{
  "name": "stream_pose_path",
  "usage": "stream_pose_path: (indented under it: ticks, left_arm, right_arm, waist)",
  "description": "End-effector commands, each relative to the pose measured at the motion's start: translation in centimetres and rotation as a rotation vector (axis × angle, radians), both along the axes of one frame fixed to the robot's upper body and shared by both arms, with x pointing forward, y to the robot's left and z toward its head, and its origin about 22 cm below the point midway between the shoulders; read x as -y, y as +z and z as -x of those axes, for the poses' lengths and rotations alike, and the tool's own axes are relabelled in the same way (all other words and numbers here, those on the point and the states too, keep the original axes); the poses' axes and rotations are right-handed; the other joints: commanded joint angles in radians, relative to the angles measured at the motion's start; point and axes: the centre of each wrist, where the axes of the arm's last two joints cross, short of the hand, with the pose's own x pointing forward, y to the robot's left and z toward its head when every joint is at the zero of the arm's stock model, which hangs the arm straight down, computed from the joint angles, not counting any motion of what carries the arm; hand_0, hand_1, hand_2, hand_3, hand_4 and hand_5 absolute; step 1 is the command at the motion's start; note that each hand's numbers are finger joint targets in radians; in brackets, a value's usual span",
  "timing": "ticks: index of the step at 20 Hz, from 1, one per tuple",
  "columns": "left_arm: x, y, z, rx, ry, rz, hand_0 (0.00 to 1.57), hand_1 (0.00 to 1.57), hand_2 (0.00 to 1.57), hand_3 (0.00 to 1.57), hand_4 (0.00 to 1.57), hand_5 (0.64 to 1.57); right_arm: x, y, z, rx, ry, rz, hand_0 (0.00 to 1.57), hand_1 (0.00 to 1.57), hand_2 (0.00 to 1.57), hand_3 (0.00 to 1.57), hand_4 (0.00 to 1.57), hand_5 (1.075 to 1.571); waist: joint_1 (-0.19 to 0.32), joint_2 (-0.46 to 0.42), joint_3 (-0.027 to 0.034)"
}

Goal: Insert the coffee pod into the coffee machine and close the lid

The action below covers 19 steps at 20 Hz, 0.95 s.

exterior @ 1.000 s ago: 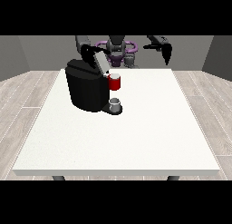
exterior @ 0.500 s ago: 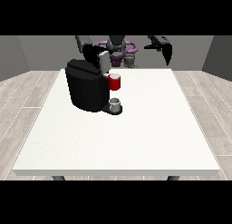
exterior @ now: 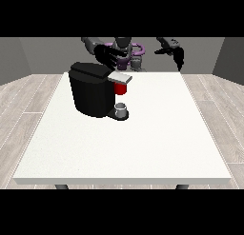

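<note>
The black coffee machine (exterior: pixel 93 89) stands on the left part of the white table (exterior: pixel 143 134). Its grey lid (exterior: pixel 119 77) lies flat over the front. Under the lid sits a red thing at the machine (exterior: pixel 121 89). A grey thing (exterior: pixel 122 108) rests on the machine's base below it. The hand at the view's left (exterior: pixel 106 56) hovers open just above and behind the lid, fingers spread. Raised over the table's far edge, apart from everything, is the hand at the view's right (exterior: pixel 173 51), with its fingers relaxed.
The robot's torso (exterior: pixel 127 52) is behind the table's far edge. The table's near edge (exterior: pixel 124 181) runs along the bottom, with wooden floor on both sides.
The grey lid has swung down from tilted up to flat. The hand at the view's left moved to the right. The hand at the view's right barely moved.
</note>
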Motion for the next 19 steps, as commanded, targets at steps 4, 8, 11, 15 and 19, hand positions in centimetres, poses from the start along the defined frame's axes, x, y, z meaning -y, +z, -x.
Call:
stream_pose_path:
  ticks: [4, 8, 11, 15, 19]
  left_arm:
    - [0.6, -0.3, -0.6, 0.026, 0.036, 0.004, 0.00, 0.00, 0.00, 0.00, 0.18, 1.571]
    - [0.8, -2.1, 0.6, -0.002, 0.008, 0.025, 0.00, 0.00, 0.00, 0.00, 0.00, 1.571]
    - [0.2, -0.2, 0.1, -0.007, 0.008, 0.020, 0.00, 0.00, 0.00, 0.00, 0.20, 1.571]
    - [1.4, -3.6, 1.1, -0.010, 0.053, 0.022, 0.00, 0.00, 0.00, 0.00, 0.17, 1.571]
    - [-0.1, -4.5, 2.2, -0.060, 0.055, 0.035, 0.00, 0.00, 0.00, 0.00, 0.19, 1.571]
  right_arm:
    - [-2.6, 2.0, -0.5, 0.028, 0.057, 0.017, 0.00, 0.00, 0.00, 0.00, 0.12, 1.571]
    - [-4.0, 0.9, 0.3, 0.090, 0.100, -0.003, 0.00, 0.00, 0.00, 0.00, 0.03, 1.571]
    - [-4.1, -2.0, 1.7, 0.040, 0.141, -0.065, 0.00, 0.00, 0.00, 0.00, 0.18, 1.571]
    - [-5.6, -3.7, 4.3, -0.032, 0.184, -0.192, 0.00, 0.00, 0.00, 0.00, 0.27, 1.571]
    - [-4.2, -8.3, 7.7, -0.134, 0.105, -0.259, 0.00, 0.00, 0.00, 0.00, 0.16, 1.571]
  waist:
    - [-0.020, 0.002, 0.0002]
    - [-0.012, -0.010, 0.0001]
    - [-0.036, -0.075, 0.0005]
    - [-0.083, -0.131, 0.0003]
    - [-0.124, -0.198, 0.0004]
